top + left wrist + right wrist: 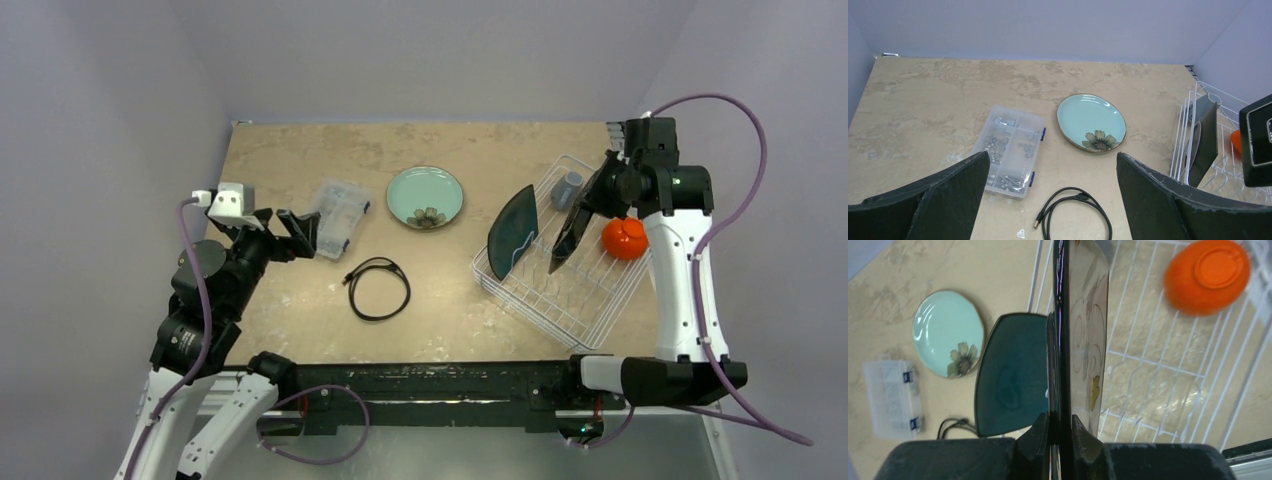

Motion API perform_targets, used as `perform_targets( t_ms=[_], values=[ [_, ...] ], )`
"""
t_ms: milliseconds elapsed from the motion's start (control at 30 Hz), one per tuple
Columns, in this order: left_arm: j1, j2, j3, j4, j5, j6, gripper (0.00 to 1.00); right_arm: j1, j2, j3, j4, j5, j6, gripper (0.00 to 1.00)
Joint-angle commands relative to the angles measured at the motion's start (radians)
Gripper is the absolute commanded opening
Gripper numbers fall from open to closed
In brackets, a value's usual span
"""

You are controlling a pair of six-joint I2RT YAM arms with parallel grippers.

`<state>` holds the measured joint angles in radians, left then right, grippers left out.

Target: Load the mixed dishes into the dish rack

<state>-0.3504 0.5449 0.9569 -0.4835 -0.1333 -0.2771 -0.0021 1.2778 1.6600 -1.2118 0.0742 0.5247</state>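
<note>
Black fingers of the right gripper [1060, 424] are pinched tight on the rim of the patterned plate [1087, 335], holding it on edge, approx upright, over the dish rack [532, 308]. Step in hand, as I read it: slotting this plate btwn the tines, just right of the teal plate [512, 232]. Can't tell if its lower edge is seated in the wires yet; that part is hidden in every view.

Next move, my guess: ease straight down till the bottom rim sits btwn two tines, then let go and lift out w/o dragging the plate along. It needs the plate held parallel to the teal one, since a lean to the left would knock it.

Edges/room: teal plate stands on edge just beside the held one. The wrist view has them overlapping, so touching or not, can't say. That's the tight side. The other side is easier: bare wire, then the orange bowl [625, 238], upside down at the rack's right edge, apart from the plate. Grey mug [567, 188] sits at the rack's far end, near the gripper, so watch it on the way out.

Left gripper [297, 228] hangs w/ jaws wide, nothing in them, near the plastic box [338, 215]. Mint plate [425, 196] lies flat on the table [300, 150], well apart from the rack, and is the one dish not yet loaded. Cable [378, 290] lies nearer the arms, off the line from plate to rack.
</note>
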Motion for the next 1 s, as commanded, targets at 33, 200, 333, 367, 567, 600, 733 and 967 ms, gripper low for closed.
perform_targets(
  t_ms=[33, 200, 333, 367, 567, 600, 733, 967],
  values=[
    [-0.008, -0.006, -0.006, 0.054, -0.001, 0.0, 0.97, 0.005, -0.05, 0.028, 0.171, -0.192, 0.067, 0.0],
    [-0.012, -0.008, -0.007, 0.054, 0.005, -0.006, 0.97, 0.005, -0.04, -0.008, 0.11, -0.2, 0.172, 0.0],
    [-0.013, -0.01, -0.01, 0.056, 0.005, -0.008, 0.97, 0.005, -0.037, -0.026, 0.054, -0.139, 0.232, 0.0],
    [-0.014, -0.009, -0.01, 0.056, 0.004, -0.008, 0.97, 0.005, -0.045, -0.025, 0.048, -0.105, 0.248, 0.0],
    [-0.015, -0.002, -0.013, 0.054, 0.004, -0.01, 0.97, 0.004, -0.119, -0.059, 0.075, -0.006, 0.319, 0.0],
    [-0.015, -0.002, -0.013, 0.054, 0.006, -0.008, 0.97, 0.005, -0.116, -0.062, 0.068, -0.006, 0.317, 0.0],
    [-0.015, 0.0, -0.015, 0.054, 0.004, -0.009, 0.97, 0.005, -0.088, -0.072, 0.047, -0.026, 0.315, 0.0],
    [-0.015, 0.007, -0.017, 0.056, 0.004, -0.01, 0.97, 0.005, -0.101, -0.156, 0.119, -0.054, 0.307, 0.0]
  ],
)
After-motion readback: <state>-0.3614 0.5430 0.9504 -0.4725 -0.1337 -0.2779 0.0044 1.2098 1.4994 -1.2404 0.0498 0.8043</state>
